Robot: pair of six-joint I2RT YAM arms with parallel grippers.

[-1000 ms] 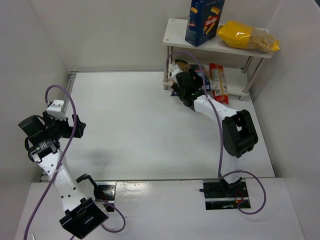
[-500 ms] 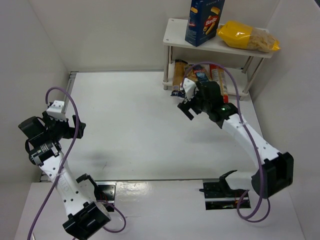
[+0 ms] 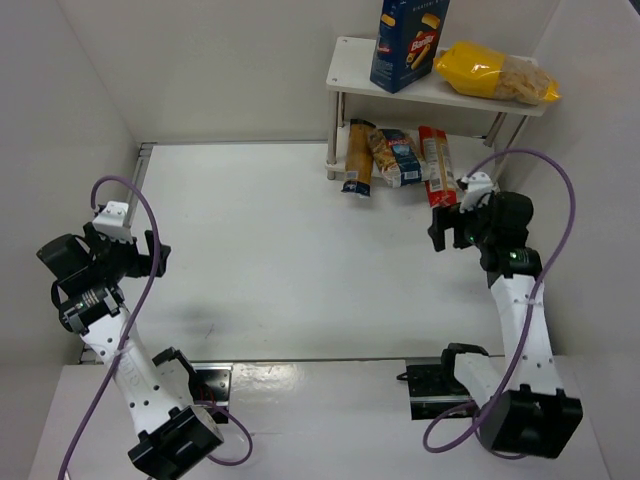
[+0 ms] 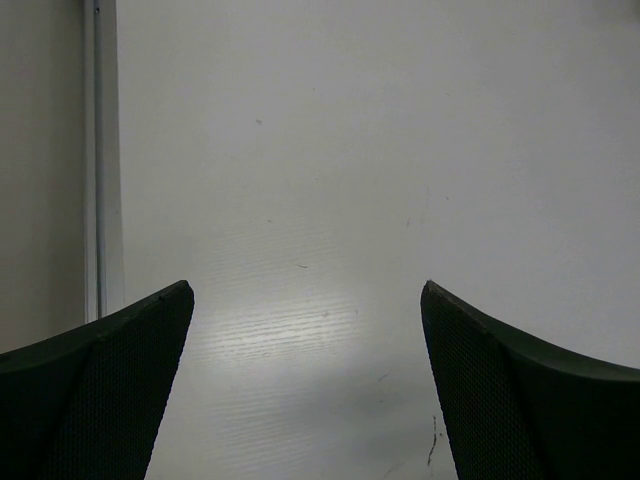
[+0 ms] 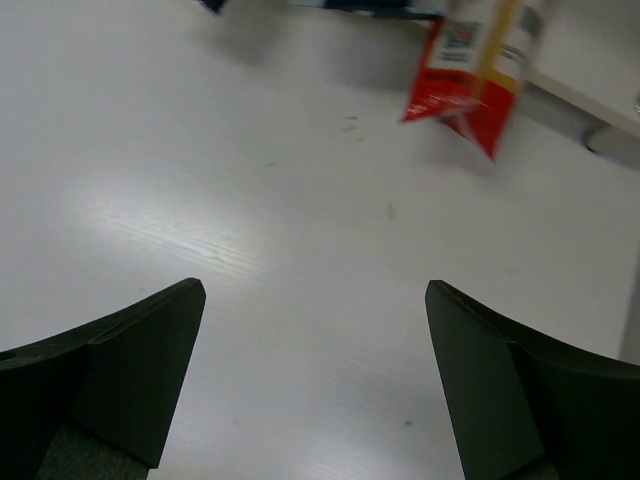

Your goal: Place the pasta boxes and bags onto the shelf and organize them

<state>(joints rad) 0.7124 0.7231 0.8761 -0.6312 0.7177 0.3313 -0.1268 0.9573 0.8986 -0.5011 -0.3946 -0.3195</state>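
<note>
With my left gripper (image 4: pixel 306 286) and right gripper (image 5: pixel 312 288) gaping wide and empty in front of the shelf (image 3: pixel 345 62), a careless swing could knock the red pack (image 3: pixel 436 165) or orange pack (image 3: pixel 357 160), which overhang its lower board beside the small bag (image 3: pixel 393 157).

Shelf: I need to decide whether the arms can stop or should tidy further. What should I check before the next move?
1. Right gripper open, holding nothing: ok.
2. Left gripper open, holding nothing: ok.
3. Tall blue box and yellow bag on the top board of the shelf: ok.
4. Orange spaghetti pack, small clear bag and red spaghetti pack on the lower board: ok.
5. Both spaghetti packs fully inside the lower board: not ok, their near ends jut past its front edge.
6. Right gripper apart from the red spaghetti pack: ok.
</note>
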